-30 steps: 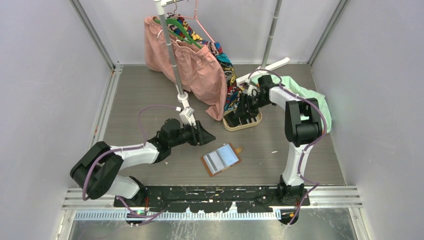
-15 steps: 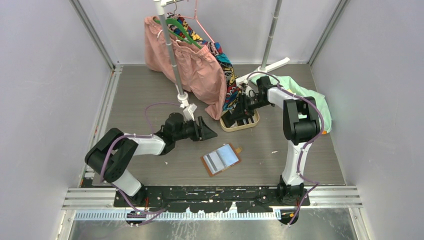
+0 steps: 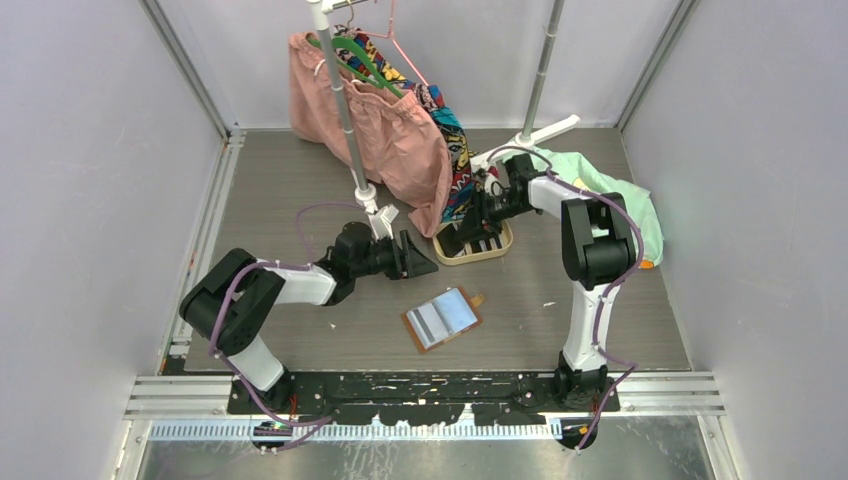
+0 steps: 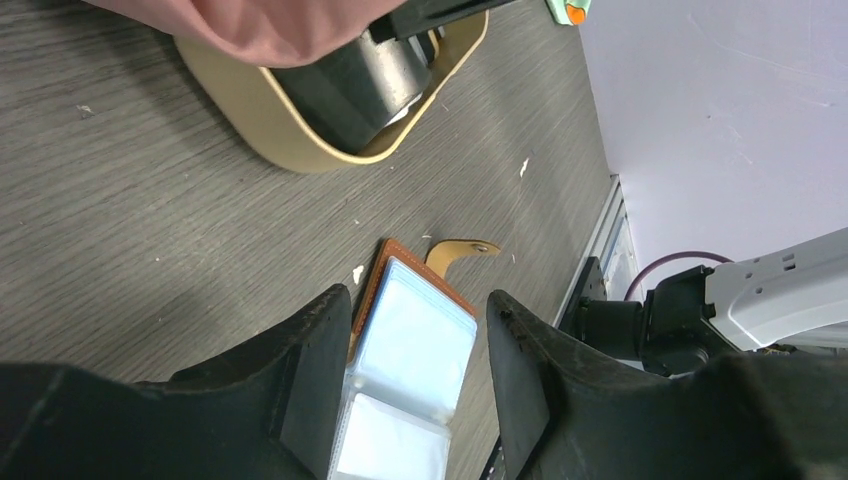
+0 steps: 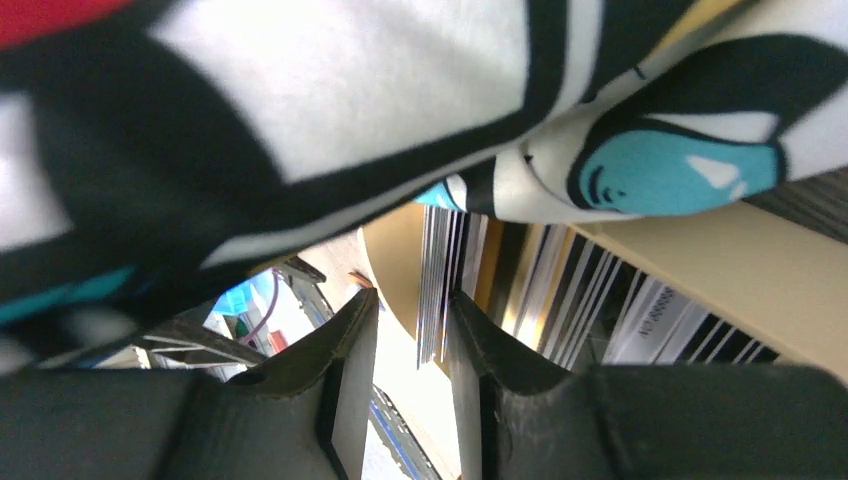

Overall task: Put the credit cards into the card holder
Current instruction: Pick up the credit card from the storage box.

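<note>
Tan card holder (image 3: 441, 318) lies open, lengthwise from near-left to far-right.

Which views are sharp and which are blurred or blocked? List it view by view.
Top external: evenly lit, sharp, soft shadows only. Left wrist: the black fingers loom dark and soft-edged; the open tan leather card holder beyond is clear, its pockets pale. Right wrist: blurred black-and-white patterned cloth blocks the upper half; the stacked credit cards in the beige tray read as stripes.

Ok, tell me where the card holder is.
Top view: the card holder lies open on the table near the centre, between the left gripper and the arm bases, beige tray beyond.
</note>
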